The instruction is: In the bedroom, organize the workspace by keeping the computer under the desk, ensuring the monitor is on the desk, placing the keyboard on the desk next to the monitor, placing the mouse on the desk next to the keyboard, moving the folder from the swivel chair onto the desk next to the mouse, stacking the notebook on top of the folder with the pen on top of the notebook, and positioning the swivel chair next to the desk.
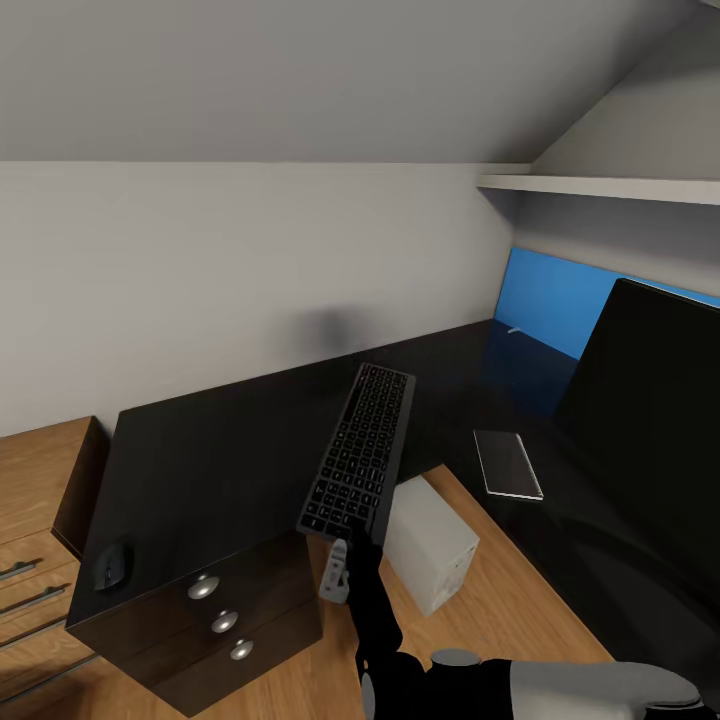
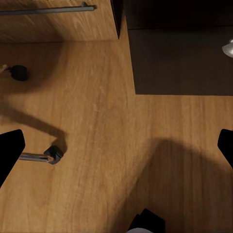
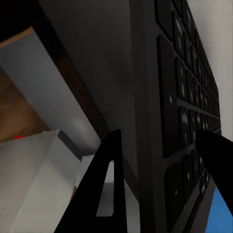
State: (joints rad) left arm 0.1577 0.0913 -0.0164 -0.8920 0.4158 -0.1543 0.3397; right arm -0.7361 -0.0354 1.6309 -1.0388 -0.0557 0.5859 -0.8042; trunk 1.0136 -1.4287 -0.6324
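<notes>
Keyboard (image 1: 358, 452) clamped in right tool (image 1: 345, 545), above desk (image 1: 220, 440)

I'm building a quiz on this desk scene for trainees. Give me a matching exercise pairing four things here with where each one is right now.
Things:
1. keyboard
2. mouse
3. notebook
4. computer

Places:
A. on the floor in the desk's inner corner
B. lying flat on the desk in front of the monitor
C. on the desk's end above the silver-knobbed drawers
D. held up over the desk in the right gripper

Pairs: 1-D, 2-C, 3-B, 4-A
</notes>
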